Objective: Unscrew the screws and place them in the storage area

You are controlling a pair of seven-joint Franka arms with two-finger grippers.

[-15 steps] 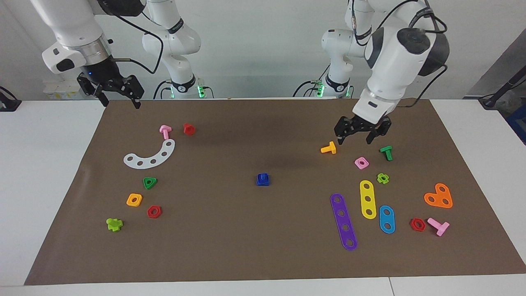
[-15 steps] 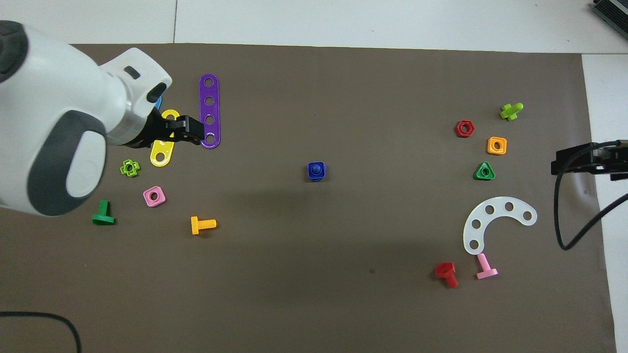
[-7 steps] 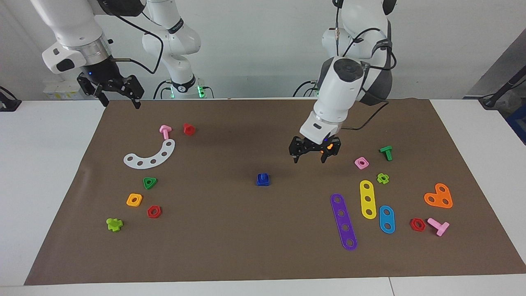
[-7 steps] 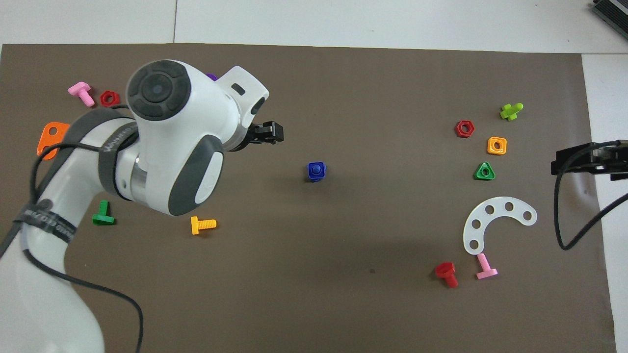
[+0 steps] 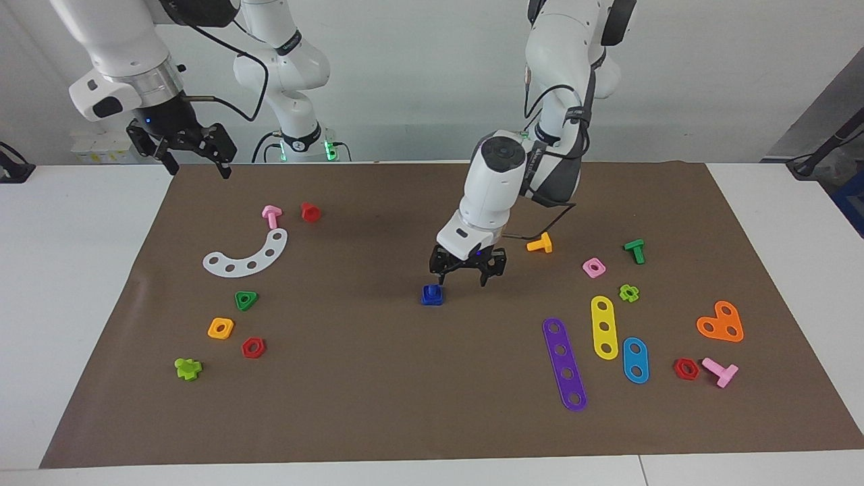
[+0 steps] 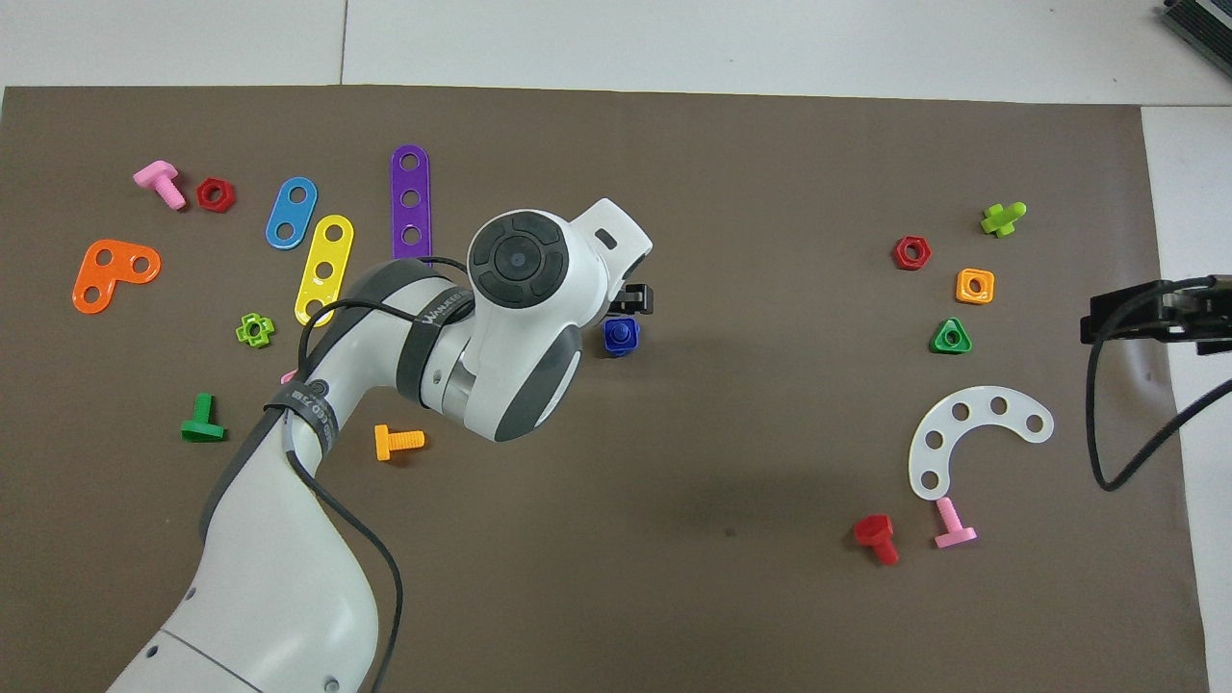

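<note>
The left pincer [image 5: 464,276] hangs low over the middle of the brown mat [image 5: 405,405] on the table [image 5: 67,304], with its fingers spread wide apart and pointing down. It holds nothing. One fingertip [image 5: 443,278] stands just above the blue screw with its nut [image 5: 432,295], very near it, but I cannot tell if they touch. In the overhead view only the black tip of this pincer [image 6: 630,299] comes out from under the white wrist, just beside the blue screw with its nut [image 6: 621,335], which is a little nearer to the robots there.

The screw stands on the mat with its blue square nut around the stem, almost under the left pincer, a little toward the right arm's end of the table. The orange bolt [image 5: 540,244] lies toward the left arm's end from this pincer, near it, and the pink nut [image 5: 594,268] and the green bolt [image 5: 634,250] lie more toward that end. The purple strip [image 5: 564,364] and the yellow strip [image 5: 603,327] lie farther from the robots than the pincer.

The right pincer [image 5: 196,165] waits in the air over the edge of the mat at the right arm's end, well apart from the screw. Its fingers are also spread and it carries nothing. The white curved plate, the orange square nut and the green triangle nut are the nearest things to it.
</note>
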